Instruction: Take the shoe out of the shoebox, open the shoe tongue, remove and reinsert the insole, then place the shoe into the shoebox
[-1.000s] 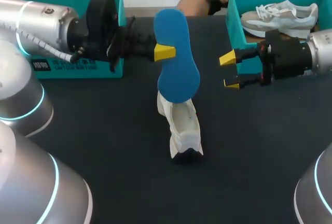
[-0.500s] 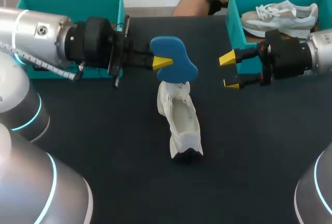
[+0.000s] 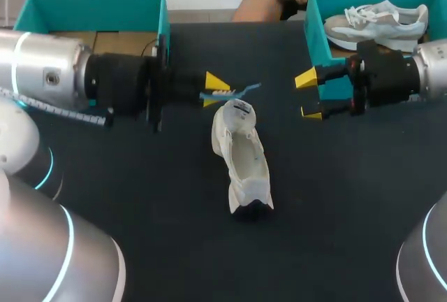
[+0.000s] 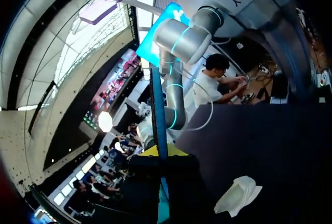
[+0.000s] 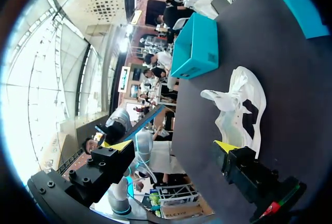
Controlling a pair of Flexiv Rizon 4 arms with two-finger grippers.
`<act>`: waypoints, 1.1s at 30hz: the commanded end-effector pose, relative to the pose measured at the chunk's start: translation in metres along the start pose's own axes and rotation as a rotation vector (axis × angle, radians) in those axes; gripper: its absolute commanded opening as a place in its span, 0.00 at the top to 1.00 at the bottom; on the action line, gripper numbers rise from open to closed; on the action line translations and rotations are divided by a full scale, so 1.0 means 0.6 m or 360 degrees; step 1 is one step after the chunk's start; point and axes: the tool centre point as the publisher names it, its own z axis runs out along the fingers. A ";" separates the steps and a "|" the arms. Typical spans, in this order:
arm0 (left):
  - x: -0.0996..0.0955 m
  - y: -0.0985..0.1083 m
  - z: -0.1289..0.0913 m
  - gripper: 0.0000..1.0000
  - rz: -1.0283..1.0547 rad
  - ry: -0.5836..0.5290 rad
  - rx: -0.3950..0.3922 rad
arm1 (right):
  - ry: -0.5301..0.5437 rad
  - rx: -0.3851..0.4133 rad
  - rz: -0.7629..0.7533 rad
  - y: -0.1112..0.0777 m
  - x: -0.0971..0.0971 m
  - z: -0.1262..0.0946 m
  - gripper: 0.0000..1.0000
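Note:
A white shoe (image 3: 241, 159) lies on the dark table (image 3: 140, 211), its opening facing up and its toe end toward the far edge. My left gripper (image 3: 215, 89) is shut on a blue insole (image 3: 232, 93), which is steeply tilted and shows edge-on just above the toe end. In the left wrist view the insole (image 4: 156, 105) runs straight out from between the yellow tips of the left gripper (image 4: 162, 154), with the shoe (image 4: 238, 195) lower and to one side. My right gripper (image 3: 308, 96) stands open and empty to the right of the shoe, in front of a teal shoebox (image 3: 316, 33). In the right wrist view, the shoe (image 5: 238, 110) lies ahead of the right gripper (image 5: 171, 146).
The teal shoebox at the back right holds a grey and white sneaker (image 3: 377, 22). A second teal box (image 3: 91, 5) stands at the back left, behind my left arm. Bare table lies in front of the shoe.
My left gripper has turned the insole from face-on to steeply tilted and edge-on, and lowered it toward the shoe's toe end. The right arm and the shoe have stayed still.

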 end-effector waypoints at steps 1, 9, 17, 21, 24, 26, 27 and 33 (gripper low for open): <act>0.040 0.015 -0.008 1.00 0.0560 -0.0128 -0.0064 | -0.0001 -0.0002 0.0000 0.000 0.000 0.002 0.00; 0.061 0.053 -0.006 1.00 0.0918 -0.0230 -0.0205 | -0.0001 -0.0002 0.0000 0.000 0.000 0.002 0.00; 0.061 0.072 -0.004 1.00 0.1010 -0.0195 -0.0251 | -0.0001 -0.0002 0.0000 0.000 0.000 0.002 0.00; 0.066 0.081 0.004 1.00 0.1017 -0.0137 -0.0267 | -0.0001 -0.0002 0.0000 0.000 0.000 0.002 0.00; 0.073 0.089 0.014 1.00 0.1000 -0.0115 -0.0271 | 0.0037 -0.0045 -0.0026 0.005 0.006 0.016 0.00; 0.079 0.097 0.022 1.00 0.1008 -0.0111 -0.0282 | 0.0049 -0.0053 -0.0027 0.009 0.010 0.026 0.00; 0.082 0.101 0.027 1.00 0.1029 -0.0110 -0.0288 | 0.0061 -0.0063 -0.0039 0.011 0.012 0.031 0.00; 0.092 0.115 0.061 1.00 0.1132 -0.0141 -0.0294 | 0.0137 -0.0047 -0.0029 0.011 0.020 0.061 0.00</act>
